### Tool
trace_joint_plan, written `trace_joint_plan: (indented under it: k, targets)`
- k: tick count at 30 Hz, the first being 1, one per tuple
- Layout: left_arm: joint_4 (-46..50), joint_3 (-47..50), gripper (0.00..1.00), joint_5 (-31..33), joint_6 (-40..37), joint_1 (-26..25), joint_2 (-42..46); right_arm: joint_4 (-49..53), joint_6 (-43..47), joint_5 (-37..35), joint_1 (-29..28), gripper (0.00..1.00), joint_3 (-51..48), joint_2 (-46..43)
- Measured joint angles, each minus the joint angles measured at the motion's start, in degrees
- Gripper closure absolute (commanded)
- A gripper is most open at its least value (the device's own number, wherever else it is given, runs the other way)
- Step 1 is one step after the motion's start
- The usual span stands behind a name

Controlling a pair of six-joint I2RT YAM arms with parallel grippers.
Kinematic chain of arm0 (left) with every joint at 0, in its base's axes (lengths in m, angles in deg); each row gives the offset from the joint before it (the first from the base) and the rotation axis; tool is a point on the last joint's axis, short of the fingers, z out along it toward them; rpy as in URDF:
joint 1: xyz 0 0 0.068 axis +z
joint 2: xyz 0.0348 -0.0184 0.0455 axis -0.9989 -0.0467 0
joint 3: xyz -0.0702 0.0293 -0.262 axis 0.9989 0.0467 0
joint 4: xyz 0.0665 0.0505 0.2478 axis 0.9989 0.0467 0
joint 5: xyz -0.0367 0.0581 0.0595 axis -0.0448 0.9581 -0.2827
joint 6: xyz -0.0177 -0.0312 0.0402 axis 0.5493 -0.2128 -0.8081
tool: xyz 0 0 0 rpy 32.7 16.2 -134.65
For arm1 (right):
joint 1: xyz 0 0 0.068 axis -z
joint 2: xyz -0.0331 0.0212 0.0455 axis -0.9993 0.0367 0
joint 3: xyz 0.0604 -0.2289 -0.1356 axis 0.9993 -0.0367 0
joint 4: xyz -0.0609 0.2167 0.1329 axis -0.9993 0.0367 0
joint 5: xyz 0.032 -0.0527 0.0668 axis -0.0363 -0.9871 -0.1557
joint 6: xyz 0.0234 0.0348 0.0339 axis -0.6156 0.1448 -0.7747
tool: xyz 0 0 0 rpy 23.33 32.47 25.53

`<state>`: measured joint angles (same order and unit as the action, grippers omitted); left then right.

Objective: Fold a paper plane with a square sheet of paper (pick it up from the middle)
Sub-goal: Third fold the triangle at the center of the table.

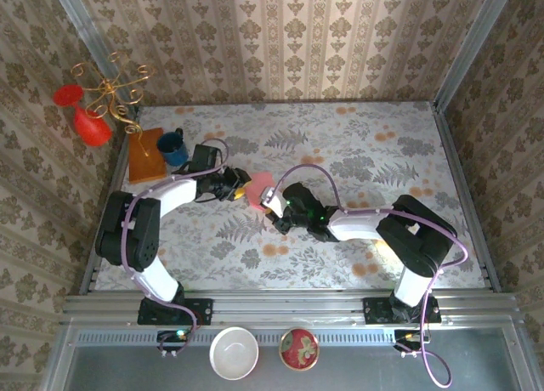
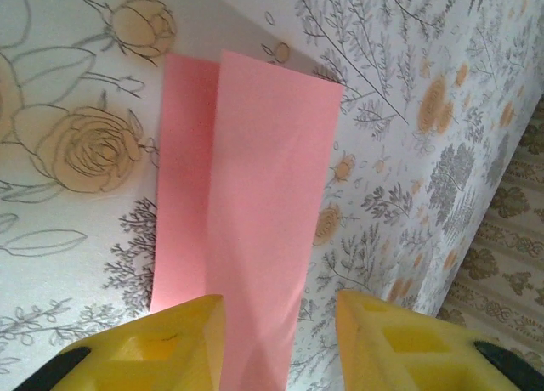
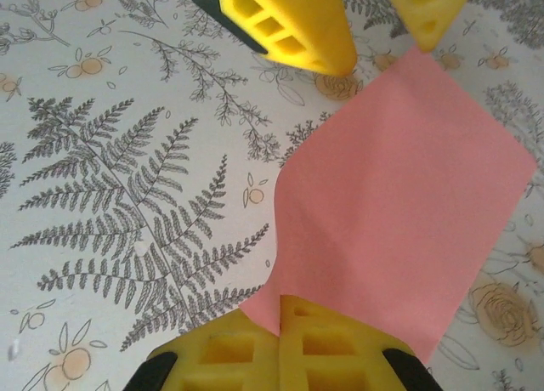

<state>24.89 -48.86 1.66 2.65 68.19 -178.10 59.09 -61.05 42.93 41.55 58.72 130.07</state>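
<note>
The salmon-pink sheet of paper (image 1: 259, 192) lies mid-table, broad and bent, curling up where it is held. It is a wide, curved sheet here, not a pointed paper plane. My left gripper (image 2: 279, 323) is open; its yellow jaws straddle the sheet's near end with a gap on the right side. From the other side my right gripper (image 3: 283, 310) is shut on the paper's corner, which lifts slightly off the table (image 3: 399, 178). The left gripper's fingers (image 3: 293, 30) show beyond the sheet's far end.
A blue mug (image 1: 172, 147) and an orange-brown board (image 1: 144, 155) sit at the back left, beside a red vase (image 1: 92, 126) and a gold wire stand (image 1: 110, 89). A white bowl (image 1: 235, 353) and a red patterned bowl (image 1: 299, 348) lie below the front rail. Papered walls enclose the table.
</note>
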Motion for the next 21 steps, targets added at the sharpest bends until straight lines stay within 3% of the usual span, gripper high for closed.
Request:
trace_joint_plan:
  k: [10,16,21]
  targets:
    - [2.9,-3.3,0.59,1.8,-5.1,-2.3,0.9,1.6,-2.4,3.7,0.2,0.91,-0.2,-0.1]
    - [6.6,-12.0,0.63,1.7,-8.9,-6.4,-6.9,2.8,-2.3,4.0,0.2,0.87,-0.2,-0.1]
    - [10.3,-15.0,0.66,2.3,-11.0,-6.9,-12.7,2.9,-2.1,4.0,0.2,0.84,-0.2,-0.1]
